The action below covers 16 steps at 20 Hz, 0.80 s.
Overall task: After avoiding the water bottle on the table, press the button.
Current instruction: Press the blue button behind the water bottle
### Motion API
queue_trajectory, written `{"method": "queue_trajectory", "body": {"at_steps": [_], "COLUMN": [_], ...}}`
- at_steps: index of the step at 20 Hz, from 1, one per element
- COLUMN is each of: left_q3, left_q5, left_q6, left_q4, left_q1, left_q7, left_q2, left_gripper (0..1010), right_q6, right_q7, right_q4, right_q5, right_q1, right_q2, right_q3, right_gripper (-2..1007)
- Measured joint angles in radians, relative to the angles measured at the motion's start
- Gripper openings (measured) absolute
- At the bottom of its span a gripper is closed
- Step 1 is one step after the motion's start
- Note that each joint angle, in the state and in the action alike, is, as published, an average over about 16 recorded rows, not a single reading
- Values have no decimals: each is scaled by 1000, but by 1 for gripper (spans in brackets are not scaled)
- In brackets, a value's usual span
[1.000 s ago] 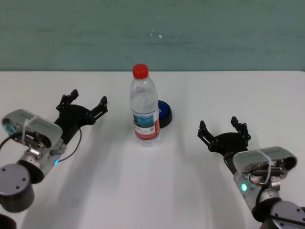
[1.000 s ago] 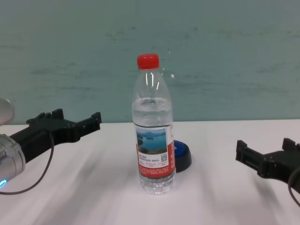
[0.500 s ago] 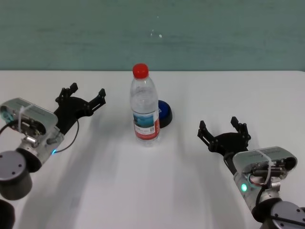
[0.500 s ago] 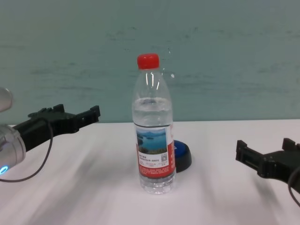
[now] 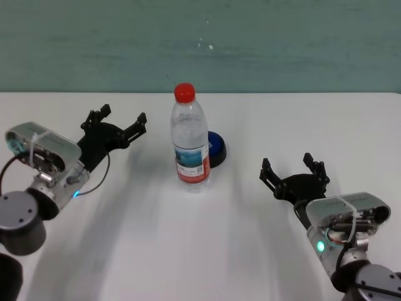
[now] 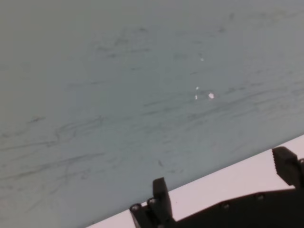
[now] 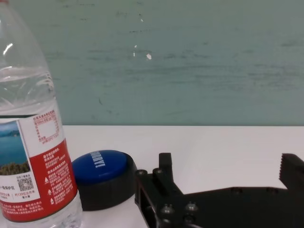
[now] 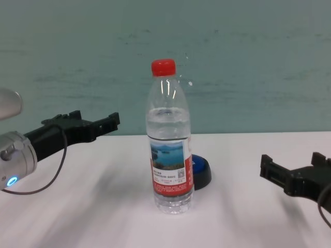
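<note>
The water bottle (image 5: 190, 150) stands upright mid-table, clear with a red cap and a lake label; it also shows in the chest view (image 8: 170, 150) and the right wrist view (image 7: 33, 142). The blue button (image 5: 216, 148) sits just behind and right of it, partly hidden by it in the chest view (image 8: 200, 172), plain in the right wrist view (image 7: 100, 166). My left gripper (image 5: 121, 117) is open and empty, raised above the table left of the bottle (image 8: 95, 121) (image 6: 222, 175). My right gripper (image 5: 288, 164) is open and empty, low, right of the button (image 8: 292, 163) (image 7: 228, 164).
The white table (image 5: 188, 251) runs wide on all sides, its far edge meeting a teal wall (image 5: 282, 44). Nothing else stands on it.
My left gripper has lifted and swung forward and right, closer to the bottle, still open. The right arm, bottle and button have not moved.
</note>
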Motion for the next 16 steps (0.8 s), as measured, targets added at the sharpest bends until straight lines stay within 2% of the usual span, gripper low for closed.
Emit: {"method": "queue_trajectory", "body": {"at_steps": [16], "left_q3": [31], "left_q5": [-14], "left_q6": [4], "left_q4": [21], "left_q1": [-31], "left_q7": [-10], "left_q2": [3], "left_gripper": [1010], "right_q6": [0], "right_q7": [0], "right_q4": [0], "right_q5": [0], "right_q1": [0], "right_q2": [0], "right_q3": [0], "right_gripper": [1004]}}
